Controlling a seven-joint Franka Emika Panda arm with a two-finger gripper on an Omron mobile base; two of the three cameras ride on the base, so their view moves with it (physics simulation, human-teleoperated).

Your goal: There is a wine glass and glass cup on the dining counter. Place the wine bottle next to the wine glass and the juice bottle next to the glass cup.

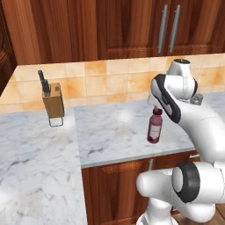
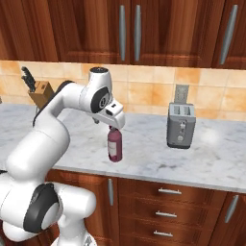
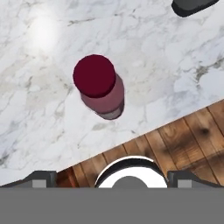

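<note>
A marble worktop [image 2: 202,158] backed by tan tiles carried a toaster [image 2: 180,125] to the right of the juice bottle [image 2: 115,144] and a knife block [image 1: 53,100] well to its left. The juice bottle stood upright near the worktop's front edge. The gripper [image 2: 114,126] hung directly above its maroon cap; its jaws were apart. Descending off-centre could knock the stubby bottle over, perhaps off the front edge.
</note>
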